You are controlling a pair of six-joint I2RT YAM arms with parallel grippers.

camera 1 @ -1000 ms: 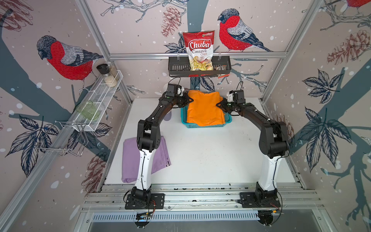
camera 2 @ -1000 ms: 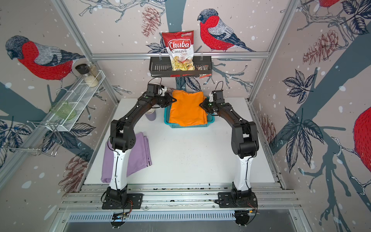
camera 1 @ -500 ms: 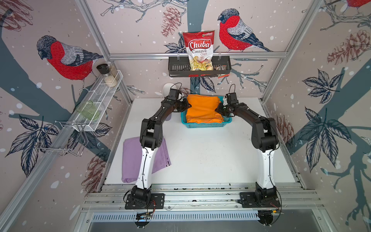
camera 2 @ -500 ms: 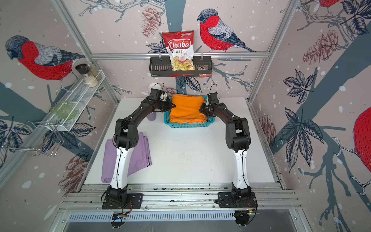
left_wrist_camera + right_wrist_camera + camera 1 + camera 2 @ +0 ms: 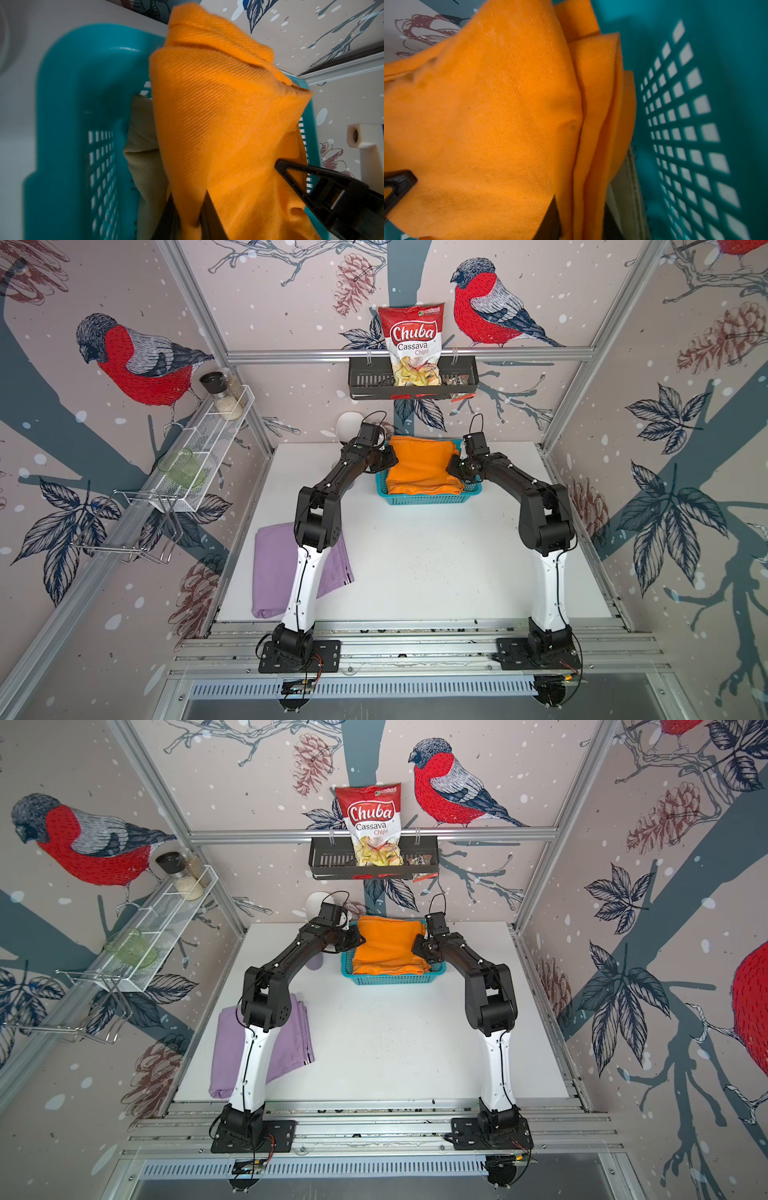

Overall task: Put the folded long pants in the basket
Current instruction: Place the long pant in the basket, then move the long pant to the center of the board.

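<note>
ok so the orange pants (image 5: 424, 468) are sitting in the turquoise basket (image 5: 428, 499) at the far end of the worktop (image 5: 436, 556), piled up higher than the rim; in the left wrist view you can see the tan pants (image 5: 143, 145) tucked underneath them, down against the basket's grid wall; the lilac pants (image 5: 274, 564) are not in there, they're lying flat on the near left part of the worktop, well apart from the basket and partly hidden behind the left arm; both arms reach in from either side of the basket; the left tool (image 5: 242, 178) has its two fingers on either side of a fold of the orange cloth, and honestly I can't tell if it's pinching it or just sitting loose around it; same deal with the right tool (image 5: 484, 188), fingers apart with orange fabric between them, can't tell if there's any squeeze; on the back wall there's a dark rack (image 5: 370, 381) with a Chuba cassava chips bag (image 5: 411, 344) standing in it; on the left wall a white wire tray (image 5: 208, 435) holds a green glass (image 5: 183, 468) and a couple of shakers (image 5: 218, 393)
</note>
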